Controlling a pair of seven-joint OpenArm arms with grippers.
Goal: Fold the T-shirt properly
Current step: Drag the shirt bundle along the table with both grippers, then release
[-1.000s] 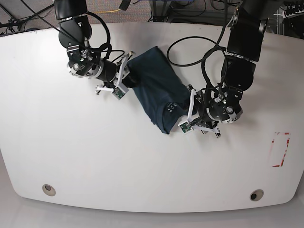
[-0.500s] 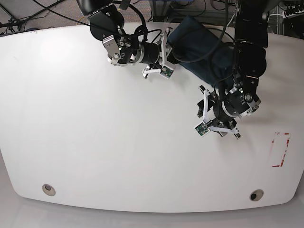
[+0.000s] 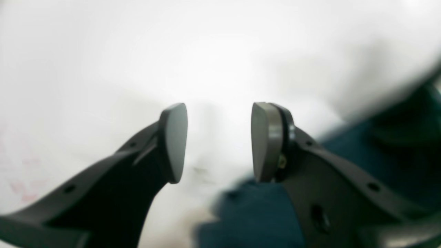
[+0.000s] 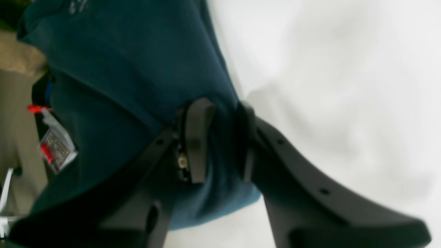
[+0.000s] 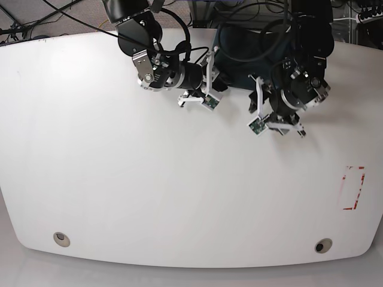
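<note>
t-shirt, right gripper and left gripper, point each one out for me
T-shirt (image 4: pixel 113 62): right wrist view, on the wide teal cloth above the gripper.
Right gripper (image 4: pixel 220 141): right wrist view, midway between fingertips, closed on the cloth.
Left gripper (image 3: pixel 218 141): left wrist view, midway between parted, empty fingertips.

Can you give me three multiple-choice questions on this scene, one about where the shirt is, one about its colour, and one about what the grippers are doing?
1. Where is the T-shirt?
A. at the table's far edge, between the arms
B. by the red marks
C. at the near edge

2. What colour is the T-shirt?
A. white
B. dark teal-navy
C. red

3. Which gripper holds cloth?
A. left gripper
B. neither
C. right gripper

Answers: 1 A, the base view shows it bunched up there. 2 B, both wrist views show that colour. 3 C, its jaws pinch a fold, while the left gripper's jaws stand apart with nothing between.
</note>
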